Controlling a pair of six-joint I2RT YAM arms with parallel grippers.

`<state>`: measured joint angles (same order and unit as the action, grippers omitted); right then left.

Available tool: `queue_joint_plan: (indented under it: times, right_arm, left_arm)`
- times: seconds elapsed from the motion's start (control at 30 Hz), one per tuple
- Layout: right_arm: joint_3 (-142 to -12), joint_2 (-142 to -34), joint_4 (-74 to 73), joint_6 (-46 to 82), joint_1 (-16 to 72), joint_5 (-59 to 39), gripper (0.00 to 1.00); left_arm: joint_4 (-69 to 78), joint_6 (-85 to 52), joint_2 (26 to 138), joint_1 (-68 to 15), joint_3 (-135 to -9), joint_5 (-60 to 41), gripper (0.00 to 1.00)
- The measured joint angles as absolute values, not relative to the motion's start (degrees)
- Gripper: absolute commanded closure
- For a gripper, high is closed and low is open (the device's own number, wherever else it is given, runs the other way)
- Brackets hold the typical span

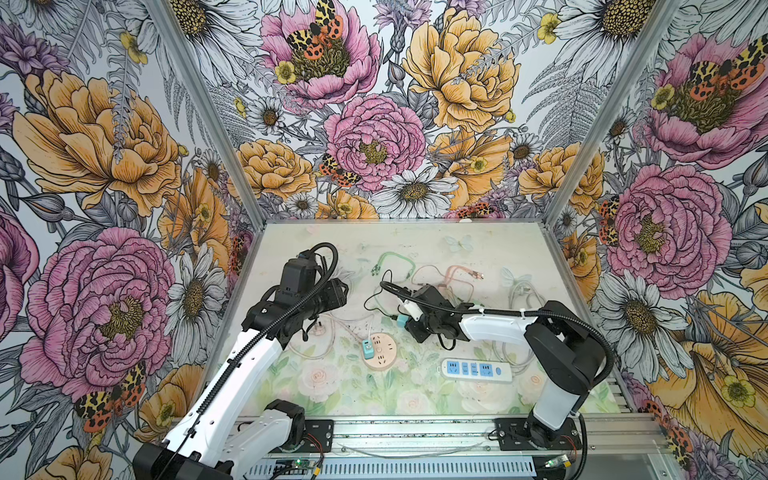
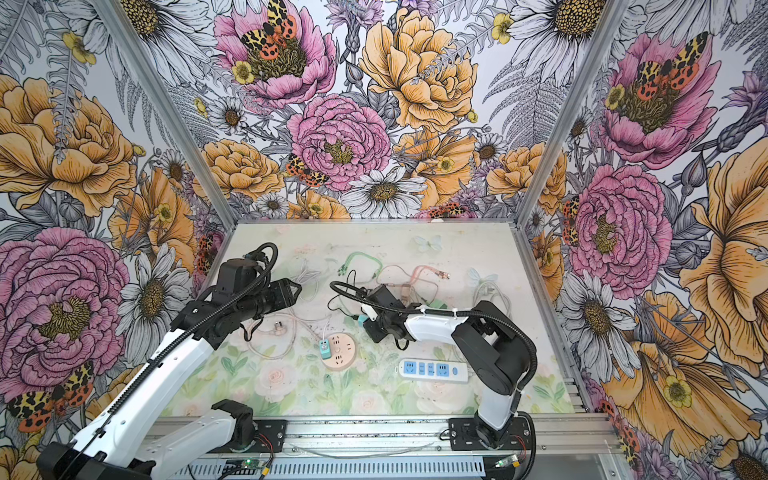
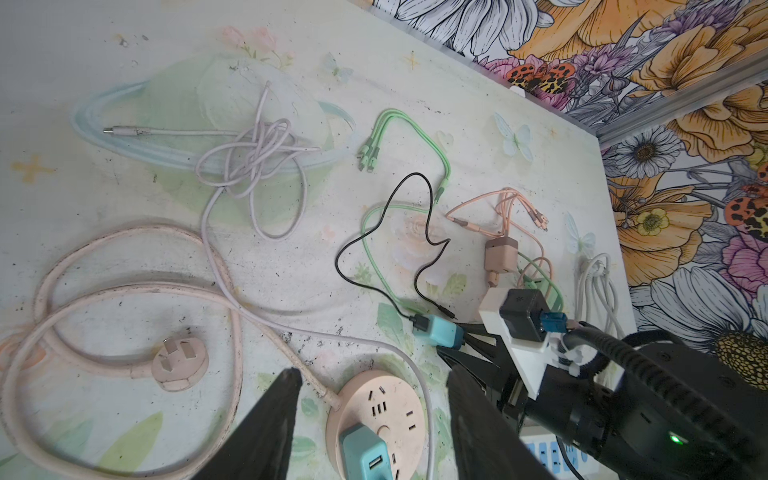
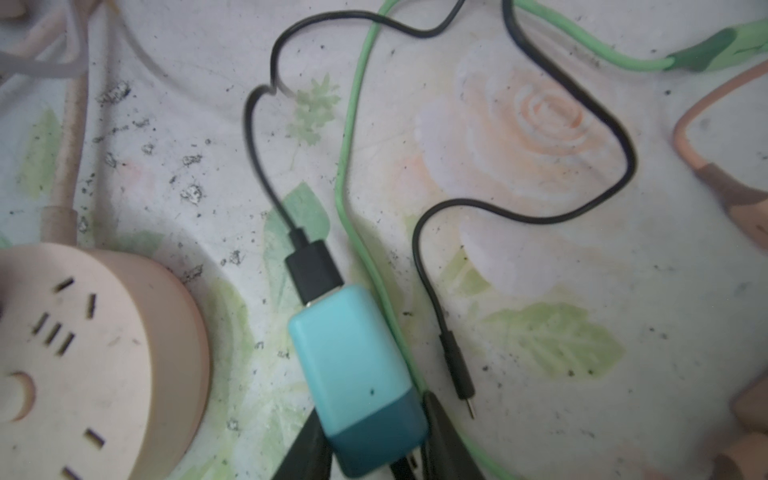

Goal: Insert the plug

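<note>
Nearest on the table (image 1: 332, 399), the white power strip (image 1: 476, 371) lay with nothing plugged in. Just beyond it, the round socket (image 1: 379, 349) already carried one teal charger (image 1: 367, 348) and had slots to spare. The left claw (image 3: 372, 374) hung above it, spread wide and empty. Farther back, the right claw (image 4: 374, 411) pinched the dark end of a second charger (image 4: 353, 365), which sat low beside the socket trailing a black cable (image 4: 582, 124). By my judgement it was gripped only; carrying, lining up and pushing in remained.
</note>
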<state>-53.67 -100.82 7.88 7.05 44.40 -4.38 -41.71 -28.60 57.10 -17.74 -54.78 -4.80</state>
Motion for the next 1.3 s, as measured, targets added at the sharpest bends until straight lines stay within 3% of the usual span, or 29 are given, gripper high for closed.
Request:
queue_joint_plan:
  times: [0.2, 0.5, 0.83, 1.3]
  right_arm:
    - [-52.45, -100.71, 5.5, 6.79, 44.4, -5.1, 0.89]
    - [-46.98, -95.55, 2.66, 7.38, 43.68, -9.87, 0.94]
    - [-46.06, -86.43, 1.04, 11.6, 37.3, -21.39, 0.98]
    - [-46.06, -74.17, 2.35, 15.35, 35.92, -31.75, 0.99]
  left_arm:
    - [-41.69, -28.6, 57.1, -17.74, -54.72, -5.63, 0.41]
    - [-40.45, -28.53, 57.39, -17.69, -54.43, -8.38, 0.41]
    - [-39.75, -23.77, 57.58, -18.44, -54.0, -19.09, 0.43]
    - [-38.96, -15.97, 61.76, -32.82, -53.63, -23.97, 0.44]
